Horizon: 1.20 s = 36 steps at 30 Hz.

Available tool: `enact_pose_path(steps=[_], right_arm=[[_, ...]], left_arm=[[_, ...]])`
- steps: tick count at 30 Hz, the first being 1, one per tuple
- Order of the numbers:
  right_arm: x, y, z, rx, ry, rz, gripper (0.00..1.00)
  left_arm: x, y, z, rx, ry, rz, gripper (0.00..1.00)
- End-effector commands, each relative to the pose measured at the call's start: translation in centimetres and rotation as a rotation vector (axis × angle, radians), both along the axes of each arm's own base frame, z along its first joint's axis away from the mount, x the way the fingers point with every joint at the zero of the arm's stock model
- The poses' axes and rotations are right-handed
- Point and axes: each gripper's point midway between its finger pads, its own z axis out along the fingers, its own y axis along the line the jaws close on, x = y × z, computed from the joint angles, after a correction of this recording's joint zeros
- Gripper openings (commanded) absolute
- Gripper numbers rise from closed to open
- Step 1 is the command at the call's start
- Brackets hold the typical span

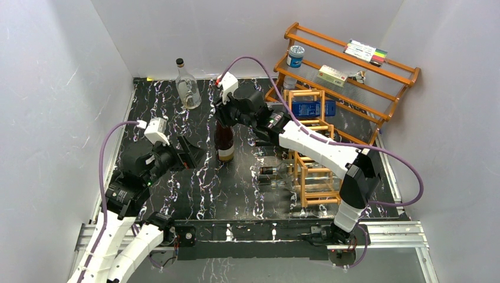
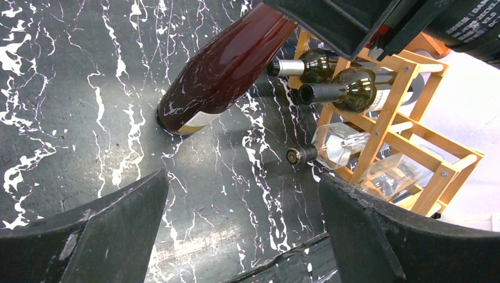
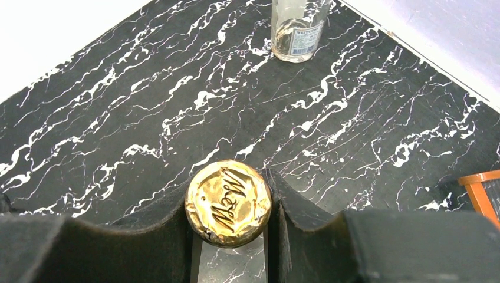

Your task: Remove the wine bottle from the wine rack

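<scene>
While the right gripper (image 3: 229,203) clamps down on its gold foil cap (image 3: 228,202), the wine bottle (image 1: 224,141) stands upright, just left of the wine rack (image 1: 304,177)!

Dark red glass, base down on the black marble table (image 1: 194,188), out of the lattice cells and apart from the bars. Over on the near left, the left gripper (image 2: 244,194) hangs with fingers spread wide, holding nothing, pointed at the bottle. Other bottles (image 2: 348,91) lie in the rack, necks poking left. A clear bottle (image 1: 187,88) stands far back, and a two-tier shelf (image 1: 354,76) sits in the far right corner.
</scene>
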Motion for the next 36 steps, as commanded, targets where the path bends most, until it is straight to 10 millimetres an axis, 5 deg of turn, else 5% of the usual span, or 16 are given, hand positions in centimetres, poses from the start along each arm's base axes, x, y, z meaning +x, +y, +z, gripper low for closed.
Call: enact_pose_path(steps=[1,9,13,17,21,28,36], right_arm=[[-1.4,1.0,8.9,0.168,-0.149,0.083,0.39],[-2.6,1.5,9.7,0.152,-0.163,0.148,0.77],[-3.7,0.6,12.4,0.181,-0.187,0.165,0.96],[-4.4,-3.2,16.3,0.220,-0.260,0.086,0.98],[-5.3,-9.3,19.3,0.268,-0.350,-0.068,0.98],[-7.6,-17.9,19.2,0.316,-0.425,-0.236,0.98],[-9.0,-21.1,18.6,0.296,-0.417,-0.275,0.98]], left_arm=[[-0.2,0.1,2.2,-0.009,-0.056,-0.008,0.98],[0.0,0.0,2.7,-0.013,-0.056,-0.005,0.98],[0.2,-0.1,3.2,-0.014,-0.062,-0.010,0.98],[0.7,-0.6,3.9,-0.001,-0.068,-0.039,0.98],[2.1,-2.0,4.6,0.032,-0.058,-0.114,0.98],[6.2,-3.9,5.6,0.145,-0.063,-0.215,0.98],[10.0,-5.6,5.3,0.498,-0.126,-0.201,0.95]])
